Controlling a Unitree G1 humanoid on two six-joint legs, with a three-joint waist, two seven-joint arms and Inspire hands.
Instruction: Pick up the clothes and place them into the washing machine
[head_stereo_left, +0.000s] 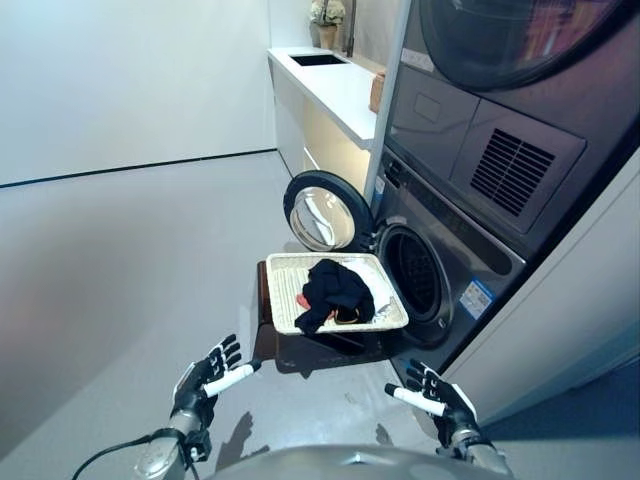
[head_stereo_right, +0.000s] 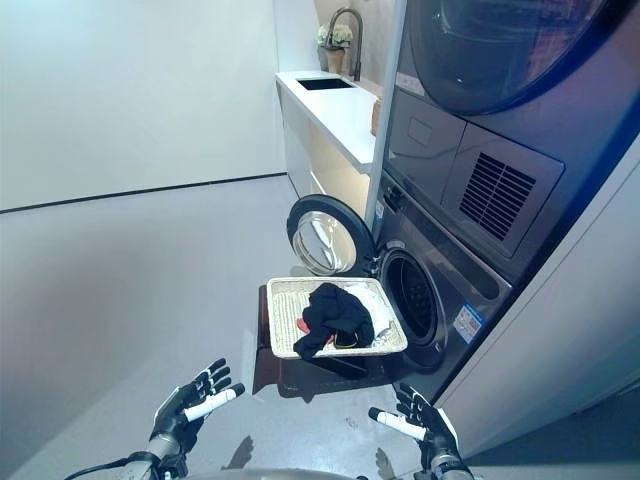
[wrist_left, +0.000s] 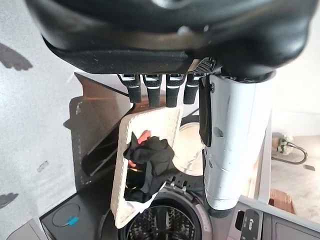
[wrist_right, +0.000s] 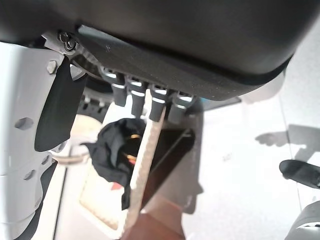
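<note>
A heap of black clothes (head_stereo_left: 335, 291) with a bit of red and orange underneath lies in a white woven basket (head_stereo_left: 285, 268). The basket rests on a dark stand right before the washing machine's open drum (head_stereo_left: 418, 270), whose round door (head_stereo_left: 318, 211) swings out to the far side. My left hand (head_stereo_left: 208, 376) hovers open over the floor, short of the basket's near left corner. My right hand (head_stereo_left: 432, 392) is open too, low beside the machine's front, nearer than the basket. Both hands hold nothing. The black clothes (wrist_left: 148, 161) and the basket (wrist_right: 139, 171) also show past the straight fingers in the wrist views.
A dryer (head_stereo_left: 500, 90) is stacked above the washer. A white counter (head_stereo_left: 335, 85) with a sink, a tap and a potted plant (head_stereo_left: 327, 17) runs along the far wall. Grey floor (head_stereo_left: 120, 260) stretches to the left.
</note>
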